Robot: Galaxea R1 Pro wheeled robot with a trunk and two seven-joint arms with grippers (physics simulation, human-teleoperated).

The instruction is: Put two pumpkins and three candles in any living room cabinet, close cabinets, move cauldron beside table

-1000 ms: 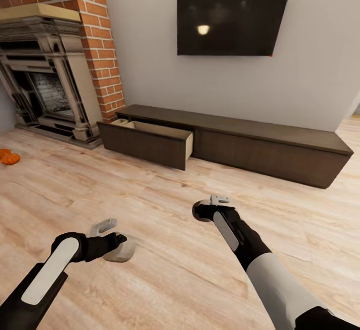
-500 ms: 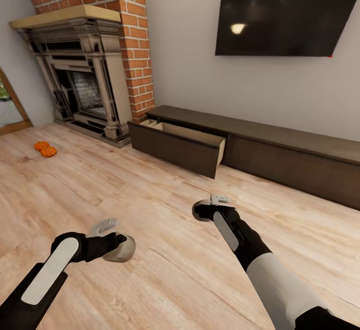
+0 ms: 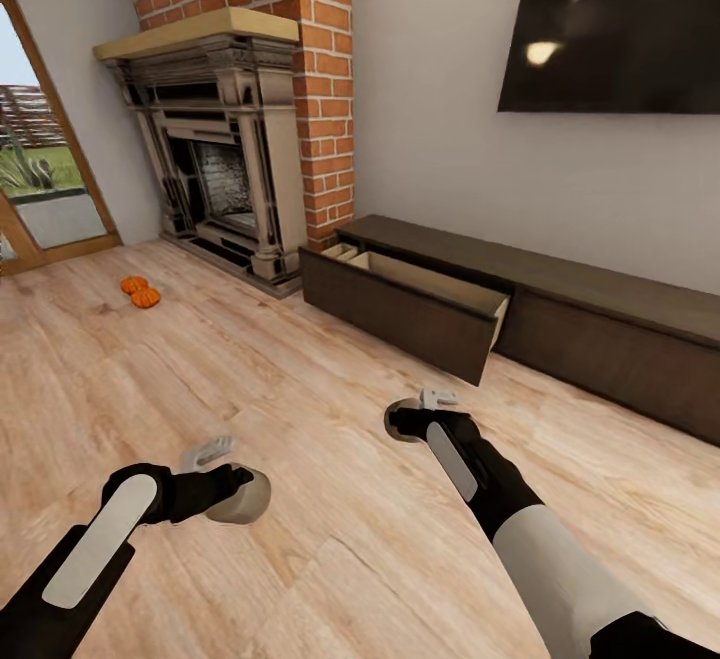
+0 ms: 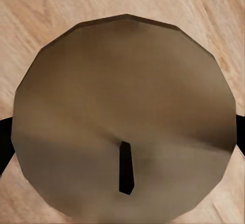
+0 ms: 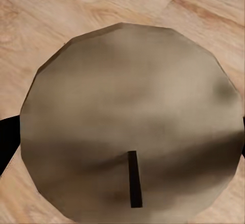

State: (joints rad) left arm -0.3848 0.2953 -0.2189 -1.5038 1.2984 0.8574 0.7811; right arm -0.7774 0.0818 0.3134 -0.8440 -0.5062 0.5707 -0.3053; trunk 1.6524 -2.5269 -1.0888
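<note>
Each claw, left (image 3: 238, 497) and right (image 3: 402, 421), grips a candle (image 4: 122, 117) wick-up. The cabinet (image 3: 560, 319) runs long from 11 to 3 o'clock, drawer (image 3: 415, 304) open.

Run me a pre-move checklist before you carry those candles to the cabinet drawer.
1. Left claw loaded: ok, a candle with a dark wick sits in it.
2. Right claw loaded: ok, a second candle is held the same way.
3. Drawer of the cabinet open to take them: ok, it stands pulled out.
4. Drawer contents: cannot tell, its inside is mostly hidden.
5. Wooden floor between claws and drawer: ok, nothing lies on it.
6. Pumpkins stowed: not ok, both lie on the floor near the fireplace.
</note>
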